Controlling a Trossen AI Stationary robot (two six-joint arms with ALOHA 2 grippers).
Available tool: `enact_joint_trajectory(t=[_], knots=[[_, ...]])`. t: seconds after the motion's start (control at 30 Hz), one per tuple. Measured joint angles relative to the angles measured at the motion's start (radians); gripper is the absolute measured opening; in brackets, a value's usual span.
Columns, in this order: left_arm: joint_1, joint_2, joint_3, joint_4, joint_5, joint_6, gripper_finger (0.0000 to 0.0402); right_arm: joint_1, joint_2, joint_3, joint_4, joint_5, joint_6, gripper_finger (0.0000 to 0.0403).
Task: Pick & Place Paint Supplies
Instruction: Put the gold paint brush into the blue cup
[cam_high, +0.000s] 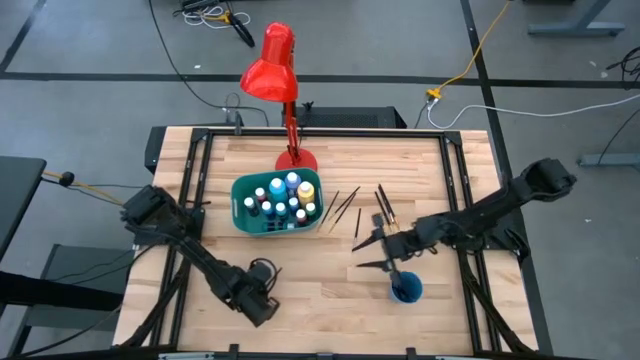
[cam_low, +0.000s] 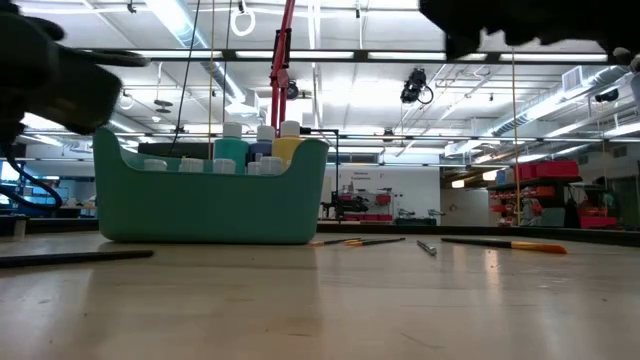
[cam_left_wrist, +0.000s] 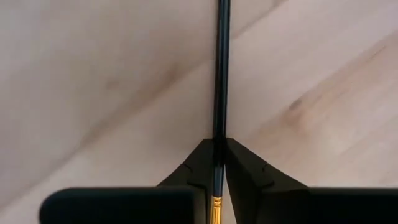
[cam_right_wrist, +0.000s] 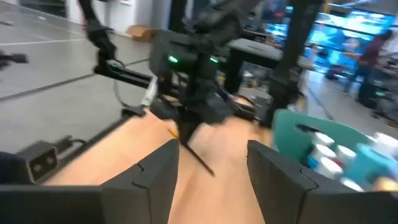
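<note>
My left gripper (cam_high: 262, 303) points down over the near left of the table, shut on a thin dark paintbrush (cam_left_wrist: 219, 74). The right wrist view shows that brush (cam_right_wrist: 198, 157) slanting below it. My right gripper (cam_high: 372, 250) is held level above the table's right half, pointing left, open with nothing between its fingers (cam_right_wrist: 155, 174). The teal bin (cam_high: 248, 222) stands mid-table with several white-capped paint bottles (cam_high: 285, 195) upright inside. Loose paintbrushes (cam_high: 345, 205) (cam_high: 385, 203) lie flat on the wood to the right of the bin. My left gripper pinches the paintbrush's dark handle (cam_left_wrist: 218, 146) between its two fingertips, just beyond the gold ferrule (cam_left_wrist: 216, 208). The fingers come from above, pointing down, and lie across the brush. The long handle runs out over the wood; whether its free end touches the table I cannot tell.
A small blue cup (cam_high: 405, 291) stands near my right gripper, toward the near edge. A red desk lamp (cam_high: 270, 70) rises from its base (cam_high: 296, 158) behind the bin. Bare wood lies between the two grippers and along the near edge.
</note>
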Motion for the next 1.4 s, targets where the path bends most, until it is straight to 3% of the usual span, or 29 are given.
enact_joint_trajectory(t=[0.17,0.43,0.6,0.87,1.17,1.4], knots=[[0.040,0.001,-0.001,0.002,-0.030,0.122,0.0044,-0.062,0.156,0.133,-0.003,-0.112,0.002,0.0196],[0.058,0.005,-0.006,0.037,-0.112,0.177,0.0040,-0.150,0.456,0.351,-0.003,-0.231,0.003,0.0196],[0.060,0.010,-0.009,0.110,-0.169,0.306,0.0044,-0.167,0.585,0.444,-0.003,-0.239,0.020,0.0196],[0.108,0.012,-0.008,0.150,-0.217,0.475,0.0045,-0.185,0.681,0.473,0.012,-0.237,0.053,0.0196],[0.205,0.013,-0.009,0.272,-0.200,0.683,0.0045,-0.220,0.762,0.473,-0.001,-0.246,0.082,0.0196],[0.236,0.013,-0.008,0.290,-0.155,0.714,0.0045,-0.224,0.821,0.473,-0.009,-0.236,0.085,0.0196]])
